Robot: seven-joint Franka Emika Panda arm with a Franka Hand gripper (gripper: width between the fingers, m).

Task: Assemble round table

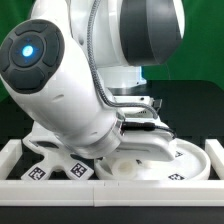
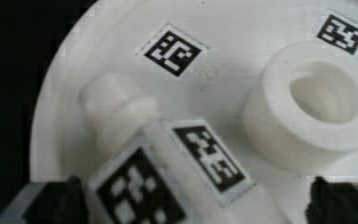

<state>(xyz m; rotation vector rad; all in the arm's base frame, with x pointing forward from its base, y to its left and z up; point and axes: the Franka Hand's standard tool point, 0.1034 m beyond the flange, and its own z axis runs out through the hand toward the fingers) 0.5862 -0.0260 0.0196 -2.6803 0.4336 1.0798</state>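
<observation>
The round table's large white disc (image 2: 114, 60) lies flat and carries black-and-white tags and a raised ring hub (image 2: 318, 95). A short white leg (image 2: 167, 165) with tags on its faces lies on the disc beside the hub. My gripper (image 2: 197, 205) straddles that leg, one dark finger (image 2: 51, 203) close on one side and the other close on the opposite side. Whether they press on it does not show. In the exterior view the disc (image 1: 185, 162) sits low at the right, and the arm hides the fingertips.
The arm's bulky white links (image 1: 60, 90) fill most of the exterior view. A white cross-shaped piece with tags lies at the front left. Low white walls (image 1: 14, 156) border the black table on the left and right.
</observation>
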